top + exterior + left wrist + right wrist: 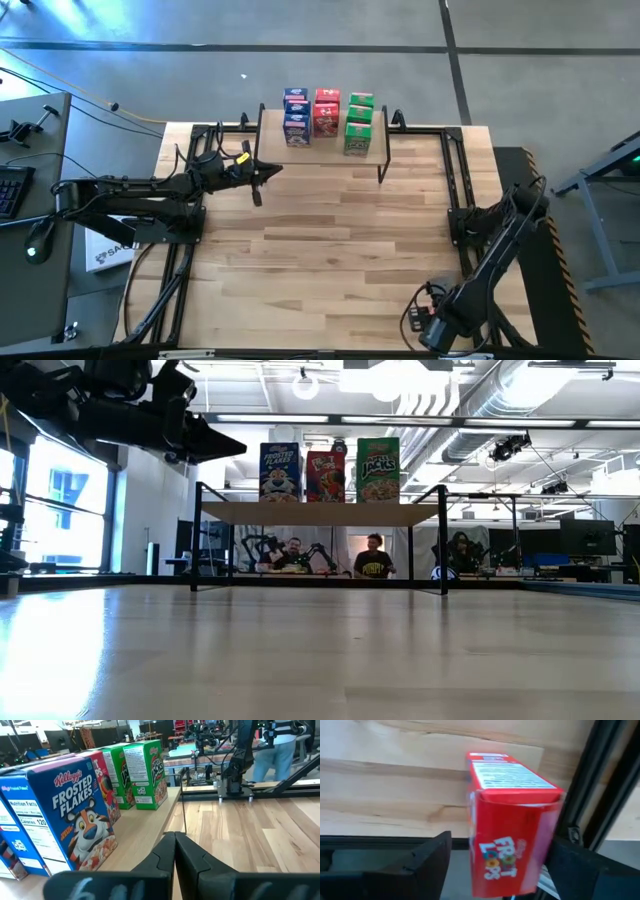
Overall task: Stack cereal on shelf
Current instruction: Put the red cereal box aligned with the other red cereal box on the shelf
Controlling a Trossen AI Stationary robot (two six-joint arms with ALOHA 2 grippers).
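Note:
The shelf (320, 156) stands at the table's far edge, with blue (296, 115), red (326, 112) and green (359, 122) cereal boxes stacked on its top. My left gripper (268, 172) is shut and level, just off the shelf's left end, with nothing in it. My right gripper (432, 325) points down at the table's near edge, right of centre. It is open, and a red Froot Loops box (510, 835) lies between its fingers. What that box rests on is hidden. My right gripper stands with one finger (432, 862) apart from the red box and the other (580, 870) close against the box's opposite side (551, 840). I cannot tell whether that finger touches it. The fingers come from above, pointing down.
Black frame rails (455, 180) run along the table's left and right sides and its near edge (380, 842). The wooden tabletop (330, 240) between the arms is bare. A desk with a keyboard (12, 185) stands at the left. People sit in the room beyond the shelf (372, 560).

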